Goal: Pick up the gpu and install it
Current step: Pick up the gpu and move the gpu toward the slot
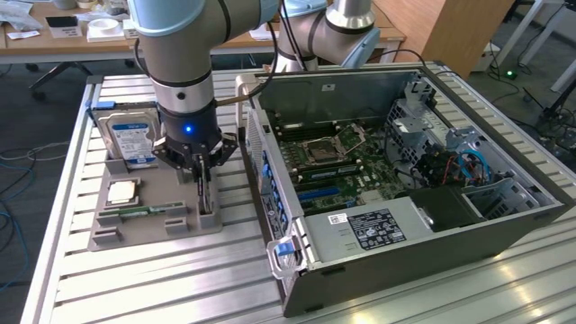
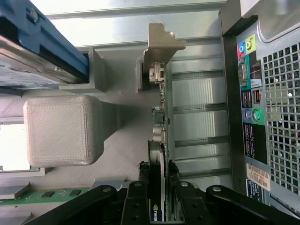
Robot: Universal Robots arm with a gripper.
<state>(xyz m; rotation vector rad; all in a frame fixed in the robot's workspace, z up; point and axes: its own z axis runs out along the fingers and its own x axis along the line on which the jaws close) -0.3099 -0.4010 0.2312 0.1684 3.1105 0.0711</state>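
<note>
Gripper (image 1: 202, 177) (image 2: 158, 174) jaws clamp the gpu (image 1: 206, 200) (image 2: 161, 136); card stands edge-on between them, bracket end beyond the fingertips.

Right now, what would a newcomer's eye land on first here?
First the arm's hand, down over the grey holder tray at the exterior view's left, closed on the upright gpu. Next the open computer case at that view's right, its motherboard exposed. A blue-labelled hard drive stands on edge at the tray's far end.
</note>
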